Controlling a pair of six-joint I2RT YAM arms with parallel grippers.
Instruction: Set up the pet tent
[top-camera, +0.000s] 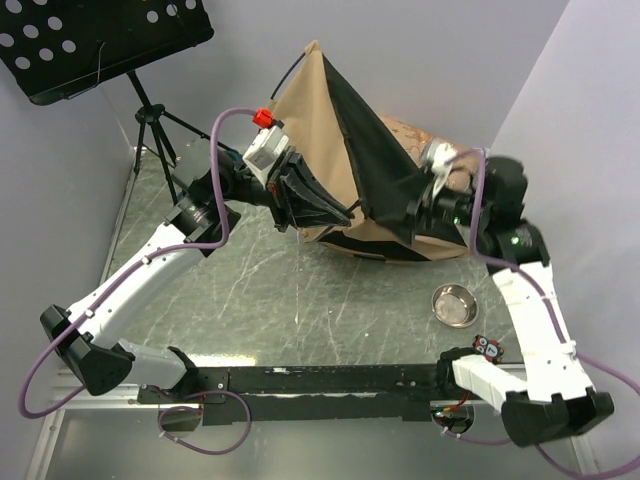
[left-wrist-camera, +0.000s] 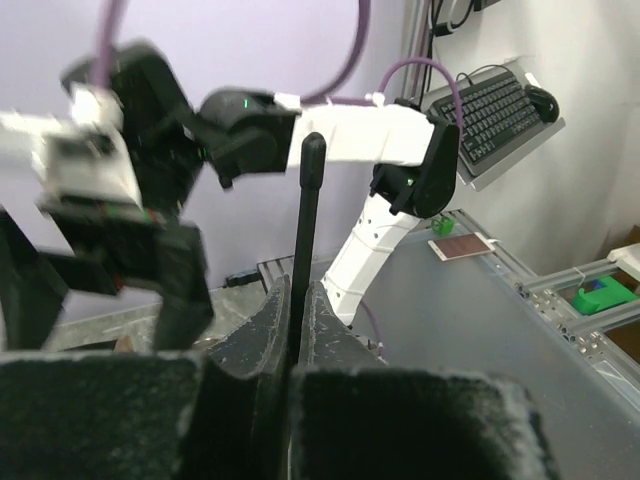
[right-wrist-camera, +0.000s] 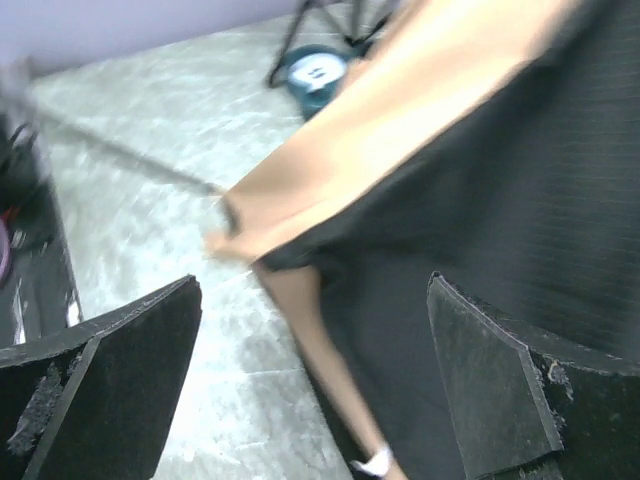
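Note:
The pet tent (top-camera: 320, 130), tan fabric with a black panel (top-camera: 375, 160), stands half raised at the back middle of the table. My left gripper (top-camera: 312, 208) is at the tent's left edge. In the left wrist view, the left gripper (left-wrist-camera: 297, 300) is shut on a thin black pole (left-wrist-camera: 307, 220) that rises straight up between the jaws. My right gripper (top-camera: 420, 205) is at the black panel's right corner. The right gripper (right-wrist-camera: 315, 350) stands wide open in its wrist view, with tan fabric (right-wrist-camera: 400, 130) and black panel (right-wrist-camera: 530, 200) hanging loose before it, held by neither finger.
A black music stand (top-camera: 100, 40) on a tripod (top-camera: 155, 125) is at the back left. A metal bowl (top-camera: 455, 305) sits at the front right. A pinkish plush cushion (top-camera: 408, 133) lies behind the tent. A blue round thing (right-wrist-camera: 318, 72) sits by the tripod legs.

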